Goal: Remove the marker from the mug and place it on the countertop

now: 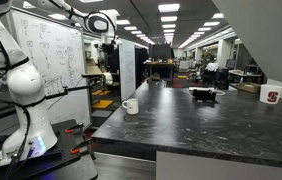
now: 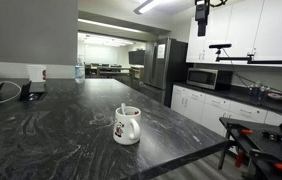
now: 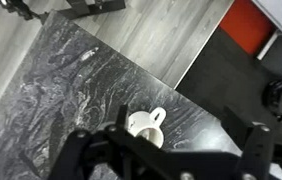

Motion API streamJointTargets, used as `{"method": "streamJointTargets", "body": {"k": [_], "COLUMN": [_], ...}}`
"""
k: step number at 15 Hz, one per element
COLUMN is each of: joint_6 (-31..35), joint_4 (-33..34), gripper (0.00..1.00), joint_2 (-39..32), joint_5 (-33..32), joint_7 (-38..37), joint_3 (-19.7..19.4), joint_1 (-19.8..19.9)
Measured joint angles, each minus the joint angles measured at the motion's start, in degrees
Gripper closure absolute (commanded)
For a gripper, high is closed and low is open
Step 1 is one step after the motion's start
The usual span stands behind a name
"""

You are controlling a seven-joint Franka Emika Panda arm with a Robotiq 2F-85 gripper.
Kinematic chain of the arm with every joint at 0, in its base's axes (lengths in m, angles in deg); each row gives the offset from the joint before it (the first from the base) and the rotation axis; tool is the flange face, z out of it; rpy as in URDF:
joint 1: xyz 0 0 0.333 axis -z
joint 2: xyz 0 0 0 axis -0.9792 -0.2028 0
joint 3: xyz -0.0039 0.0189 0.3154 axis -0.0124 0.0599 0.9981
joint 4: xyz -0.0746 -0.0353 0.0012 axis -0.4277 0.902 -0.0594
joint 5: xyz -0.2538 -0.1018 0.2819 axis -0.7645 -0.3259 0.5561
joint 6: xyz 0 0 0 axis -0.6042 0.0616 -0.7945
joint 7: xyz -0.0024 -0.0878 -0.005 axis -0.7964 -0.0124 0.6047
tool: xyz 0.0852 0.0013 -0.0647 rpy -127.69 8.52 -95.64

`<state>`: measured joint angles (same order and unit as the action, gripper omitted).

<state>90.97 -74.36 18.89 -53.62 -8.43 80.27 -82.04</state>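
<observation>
The white mug (image 1: 130, 105) stands near the end of the dark countertop (image 1: 211, 125) and shows in both exterior views (image 2: 127, 127). A thin marker (image 2: 122, 109) sticks up out of it; its colour is too small to tell. In the wrist view the mug (image 3: 144, 127) lies below on the countertop (image 3: 71, 90), handle pointing up-right, and the marker is not discernible there. My gripper (image 3: 176, 113) is open and empty. It hangs high above the mug (image 1: 107, 45), far from it (image 2: 202, 30).
A white cup with a red logo (image 1: 272, 97) and a black angular device (image 1: 203, 95) stand at the counter's far end, also in an exterior view (image 2: 37, 73). A bottle (image 2: 79, 71) stands nearby. The counter edge drops to the floor (image 3: 181, 40).
</observation>
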Motion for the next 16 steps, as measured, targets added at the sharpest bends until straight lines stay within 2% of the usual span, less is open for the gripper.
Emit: {"method": "streamJointTargets", "body": {"k": [12,16], "joint_6": [0.07,10.75], "joint_4": [0.0,-0.86], "gripper": [0.0,0.0], "joint_2": [-0.02,-2.21], "joint_5": [-0.17,-6.91], "joint_7": [-0.03,-9.22], "joint_3": [0.03,2.96], "joint_1": [0.11,2.32]}}
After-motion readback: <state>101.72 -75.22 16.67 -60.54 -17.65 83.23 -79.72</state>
